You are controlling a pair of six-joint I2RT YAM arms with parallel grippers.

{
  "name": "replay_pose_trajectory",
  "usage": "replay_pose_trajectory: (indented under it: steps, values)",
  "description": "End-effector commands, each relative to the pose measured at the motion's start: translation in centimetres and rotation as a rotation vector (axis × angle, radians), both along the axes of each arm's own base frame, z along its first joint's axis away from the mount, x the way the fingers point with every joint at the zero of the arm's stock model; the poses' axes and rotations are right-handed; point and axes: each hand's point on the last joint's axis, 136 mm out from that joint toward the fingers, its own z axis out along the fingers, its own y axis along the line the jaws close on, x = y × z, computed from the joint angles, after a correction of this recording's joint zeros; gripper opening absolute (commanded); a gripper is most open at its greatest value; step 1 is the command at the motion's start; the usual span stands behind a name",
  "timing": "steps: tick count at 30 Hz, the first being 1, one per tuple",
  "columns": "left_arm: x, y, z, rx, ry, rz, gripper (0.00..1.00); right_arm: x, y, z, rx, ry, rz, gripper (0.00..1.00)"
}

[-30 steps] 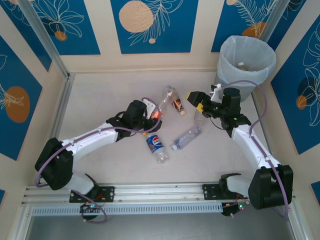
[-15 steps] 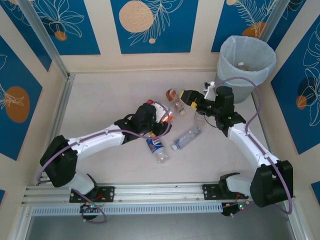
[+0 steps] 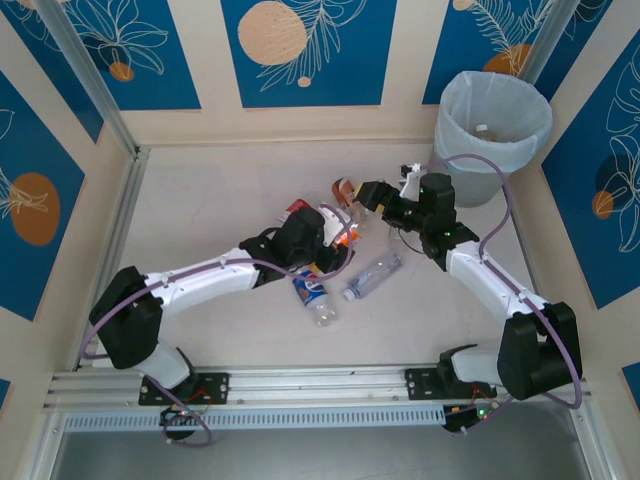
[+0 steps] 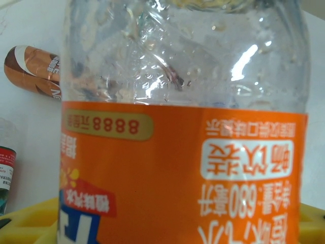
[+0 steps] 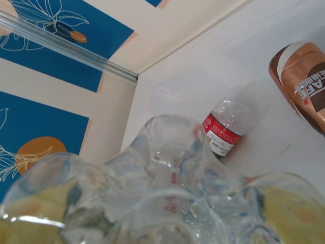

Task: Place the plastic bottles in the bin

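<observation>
My left gripper (image 3: 335, 238) is shut on an orange-labelled plastic bottle (image 4: 183, 168), which hides most of its yellow fingers (image 4: 20, 218). My right gripper (image 3: 368, 196) is closing on the same bottle's clear end (image 5: 172, 173) near the table's middle, with yellow pads showing through the plastic on both sides. A brown-labelled bottle (image 5: 304, 86) and a red-labelled bottle (image 5: 223, 132) lie just beyond it. A Pepsi bottle (image 3: 312, 290) and a clear unlabelled bottle (image 3: 375, 275) lie nearer the arms. The bin (image 3: 492, 125), grey with a pale bag liner, stands at the back right.
Patterned blue and cream walls close in the table on three sides. An aluminium rail (image 3: 300, 385) runs along the near edge by the arm bases. The two grippers are close together at the centre, with bottles lying between and under them.
The left arm has carried the orange-labelled bottle to the right, toward the centre. The right gripper has moved left onto the orange-labelled bottle's clear end and its jaws have narrowed around it.
</observation>
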Motion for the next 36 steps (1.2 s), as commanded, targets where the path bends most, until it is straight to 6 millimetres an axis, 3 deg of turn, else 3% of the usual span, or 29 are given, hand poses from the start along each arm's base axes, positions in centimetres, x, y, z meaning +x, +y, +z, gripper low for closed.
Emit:
replay_pose_trajectory:
  steps: [1, 11, 17, 20, 23, 24, 26, 32, 36]
  values:
    - [0.1, -1.0, 1.0, -0.005, -0.027, -0.021, 0.48, 0.1, -0.2, 0.1, -0.008, -0.037, -0.016, 0.7]
    - [-0.1, -1.2, 1.0, -0.011, -0.007, -0.03, 0.52, 0.4, -1.1, 0.2, -0.021, -0.051, -0.066, 0.55]
    - [-0.3, -1.3, 1.0, -0.018, 0.001, -0.037, 0.61, 0.3, -1.3, 0.3, -0.021, -0.06, -0.073, 0.43]
    - [-0.4, -1.3, 1.2, -0.033, 0.003, -0.044, 0.74, 0.4, -1.4, 0.4, -0.024, -0.067, -0.075, 0.31]
    - [-0.5, -1.3, 1.6, -0.054, -0.013, -0.045, 0.86, 0.4, -1.4, 0.6, -0.024, -0.072, -0.075, 0.05]
    - [-0.5, -1.2, 1.8, -0.061, -0.02, -0.048, 0.89, 0.4, -1.5, 0.5, -0.025, -0.064, -0.078, 0.01]
    - [-0.8, -1.2, 2.0, -0.075, -0.025, -0.061, 0.99, 0.4, -1.6, 0.7, -0.024, -0.06, -0.08, 0.0]
    - [-2.2, -1.2, 3.3, -0.171, -0.051, -0.129, 0.99, 0.4, -2.4, 0.9, -0.027, -0.065, -0.104, 0.0]
    - [-2.1, -0.5, 4.1, -0.202, -0.083, -0.102, 0.99, 0.2, -3.1, 1.0, -0.042, -0.075, -0.123, 0.0]
